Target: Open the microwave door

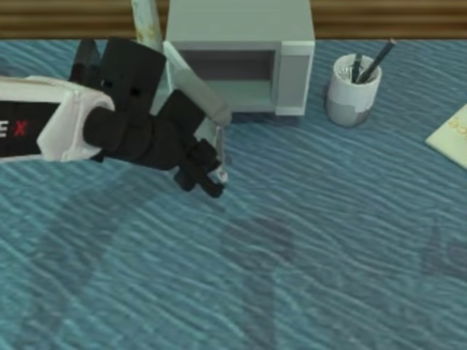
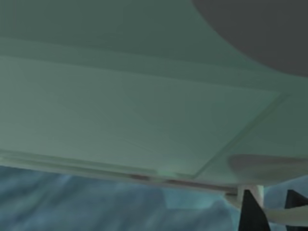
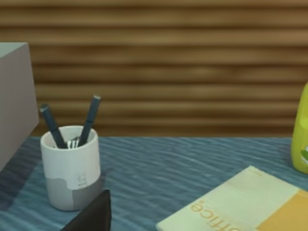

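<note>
The pale grey-white microwave point(image 1: 241, 22) stands at the table's back centre, with its control panel point(image 1: 295, 76) on the right. The microwave door point(image 1: 197, 91) is swung out toward the front left, and the cavity point(image 1: 241, 80) shows behind it. My left gripper point(image 1: 209, 175) is at the door's free edge, shut on the light handle strip. In the left wrist view the door point(image 2: 134, 115) fills most of the picture, and the handle point(image 2: 288, 216) lies between the dark fingers point(image 2: 252, 214). My right gripper point(image 3: 96, 216) shows only as a dark tip, off to the right of the microwave.
A white and grey cup point(image 1: 353, 91) holding pens stands right of the microwave; it shows as the cup point(image 3: 71, 166) in the right wrist view. A pale book point(image 1: 451, 131) lies at the far right. A yellow bottle point(image 3: 301, 134) stands beyond the book point(image 3: 240, 204).
</note>
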You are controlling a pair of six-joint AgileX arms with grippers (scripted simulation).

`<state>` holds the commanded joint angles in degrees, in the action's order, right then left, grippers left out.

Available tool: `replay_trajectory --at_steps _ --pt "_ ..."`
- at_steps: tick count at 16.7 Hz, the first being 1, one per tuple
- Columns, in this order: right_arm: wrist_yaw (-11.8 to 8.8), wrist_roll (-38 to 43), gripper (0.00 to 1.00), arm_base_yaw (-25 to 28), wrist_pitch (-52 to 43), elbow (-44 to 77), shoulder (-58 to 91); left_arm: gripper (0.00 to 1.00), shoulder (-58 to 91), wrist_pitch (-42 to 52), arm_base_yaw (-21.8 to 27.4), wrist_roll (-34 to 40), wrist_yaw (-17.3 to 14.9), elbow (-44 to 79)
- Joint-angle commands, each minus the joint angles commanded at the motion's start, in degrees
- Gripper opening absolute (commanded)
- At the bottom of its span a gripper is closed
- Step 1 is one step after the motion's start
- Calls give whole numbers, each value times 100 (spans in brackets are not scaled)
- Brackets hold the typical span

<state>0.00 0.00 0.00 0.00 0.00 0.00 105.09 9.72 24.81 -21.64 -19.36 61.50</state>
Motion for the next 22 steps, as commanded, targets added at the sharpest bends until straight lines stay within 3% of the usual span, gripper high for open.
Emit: replay_trajectory --at_steps 12,22 --pt "0 0 100 0 0 0 0 0 0 0 0 0 0 0" --pt "0 0 100 0 0 0 0 0 -42 303 -298 -718 -476 -7"
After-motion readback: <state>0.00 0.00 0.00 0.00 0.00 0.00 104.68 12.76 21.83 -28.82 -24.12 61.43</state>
